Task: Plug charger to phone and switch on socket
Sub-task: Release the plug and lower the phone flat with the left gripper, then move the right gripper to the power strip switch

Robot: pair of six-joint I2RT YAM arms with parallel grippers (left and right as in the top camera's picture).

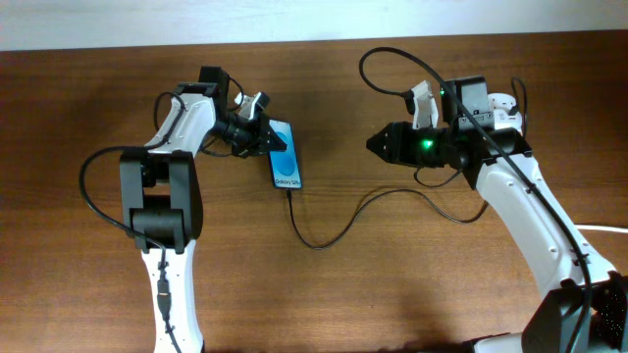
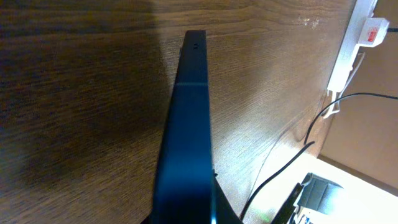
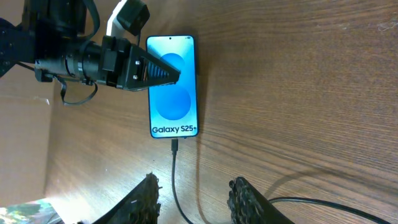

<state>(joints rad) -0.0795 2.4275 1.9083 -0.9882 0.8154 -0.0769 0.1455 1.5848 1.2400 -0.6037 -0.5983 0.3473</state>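
The phone [image 1: 286, 157] has a bright blue screen [image 3: 173, 93] with a white text strip at its near end. My left gripper [image 1: 265, 135] reaches in from the left and is shut on the phone [image 2: 186, 143], which the left wrist view shows edge-on between its fingers. The charger [image 1: 324, 243], a thin black cable, meets the phone's bottom edge with its plug [image 3: 175, 146]. From there it curves right across the table. My right gripper [image 3: 195, 180] hovers open to the right of the phone [image 1: 375, 145], with the cable on the table below the gap. The socket [image 2: 354, 46] is white with a red switch.
In the overhead view the right arm [image 1: 510, 186] covers most of the area where the socket lies. A white cord [image 1: 601, 227] shows at the right edge. The robots' thicker black cables [image 1: 88, 186] loop above the right arm [image 1: 378, 59] and left of the left arm.
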